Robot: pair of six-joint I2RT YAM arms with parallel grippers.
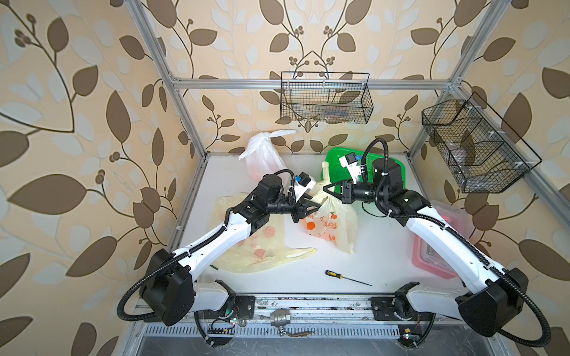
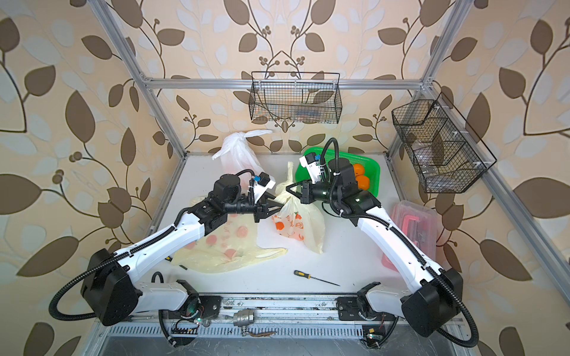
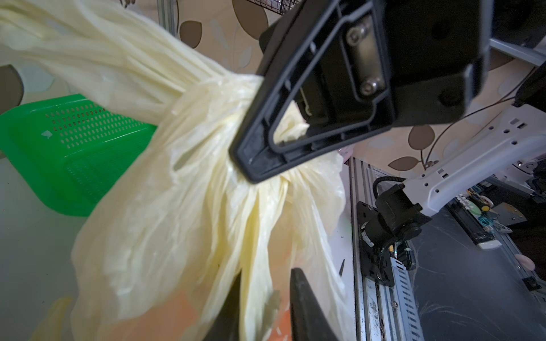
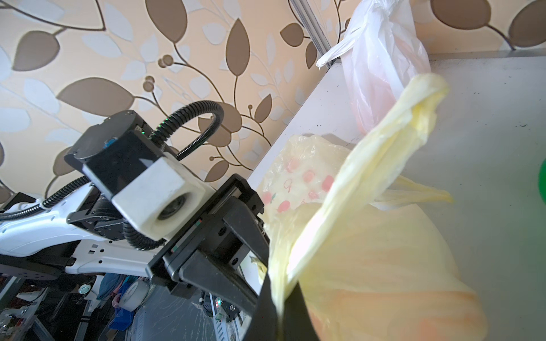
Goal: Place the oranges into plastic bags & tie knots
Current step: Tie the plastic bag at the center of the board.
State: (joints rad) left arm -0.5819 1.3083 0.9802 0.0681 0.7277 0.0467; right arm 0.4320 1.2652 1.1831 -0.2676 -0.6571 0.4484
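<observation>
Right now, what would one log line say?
step: knotting yellow bag; left gripper: jaws around its neck; right gripper: shut on handle; white bag: knotted; basket: two oranges

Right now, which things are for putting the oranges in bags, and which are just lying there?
For the job: upright yellow bag, flat yellow bag, knotted white bag, oranges, green basket holding them.

Just lying about: screwdriver, pink box, wire baskets on the walls.
</observation>
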